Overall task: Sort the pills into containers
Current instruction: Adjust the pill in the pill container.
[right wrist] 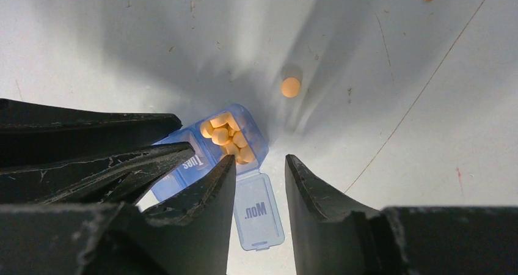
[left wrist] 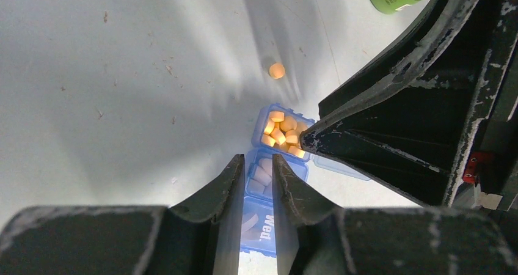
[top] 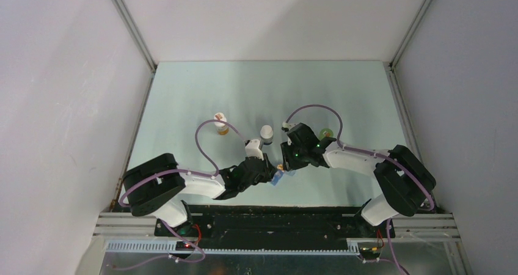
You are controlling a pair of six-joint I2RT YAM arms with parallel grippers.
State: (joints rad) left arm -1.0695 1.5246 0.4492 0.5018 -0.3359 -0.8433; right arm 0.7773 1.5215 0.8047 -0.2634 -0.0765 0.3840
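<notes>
Two arms in the top view, meeting low in the middle of the frame over one translucent blue pill box [top: 278, 178] on the pale desk [top: 183, 91].

On the box, three day labels readable: "Mon." and "Tues" in the right wrist view, "Wed." in the left wrist view. One end compartment [right wrist: 259, 135] open, and heaped in it the pills [right wrist: 223, 134]: about nine showing, orange-yellow, touching one another, exact count hard to tell. One hinged lid [right wrist: 256, 211], marked "Mon.", folded out flat beside that compartment.

One loose pill [right wrist: 291, 87] alone on the desk, apart from the box, in the upper middle of the right wrist view.

Left tool [left wrist: 258, 160]: two fingers drawn almost together, only a narrow slot between, tips down at the middle of the box with blue plastic showing through the slot. Cannot tell whether pinching any part of it.

Right tool [right wrist: 261, 160]: two fingers parted partway, straddling the open lid from above, nothing between them but that lid and bare desk, nothing gripped.

Three bottles farther up the top view: one white-capped bottle [top: 220, 122] left of centre, a second white-capped bottle [top: 266, 131] at centre, one green bottle [top: 325, 132] right of centre.
</notes>
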